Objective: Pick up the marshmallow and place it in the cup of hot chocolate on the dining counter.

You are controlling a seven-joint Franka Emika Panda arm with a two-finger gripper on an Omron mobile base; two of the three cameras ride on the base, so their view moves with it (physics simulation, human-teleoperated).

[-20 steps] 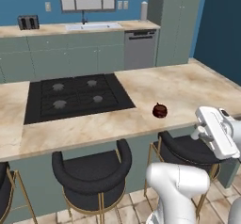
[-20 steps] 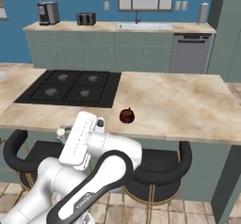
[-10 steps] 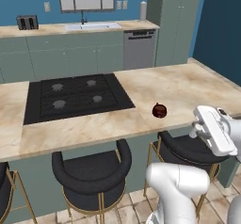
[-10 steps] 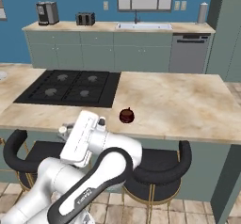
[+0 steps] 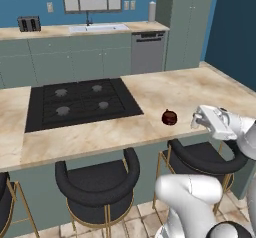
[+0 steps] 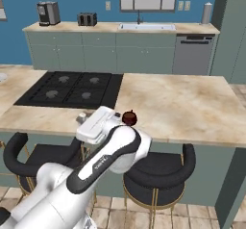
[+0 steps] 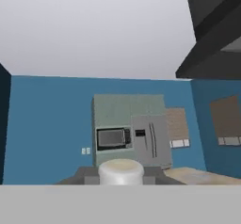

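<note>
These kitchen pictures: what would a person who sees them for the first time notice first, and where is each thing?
The white arm's gripper hangs over the front edge of the dining counter, shut on the marshmallow, which sits white and round between its tips in the hand view. Just to its left on the beige marble stands the small dark red-brown cup of hot chocolate. Further left, the black cooktop is set into the counter, with black round-backed stools below.

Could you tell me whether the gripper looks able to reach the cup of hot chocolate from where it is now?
Probably yes: the gripper hangs near the cup of hot chocolate, with bare dining counter around it.
</note>
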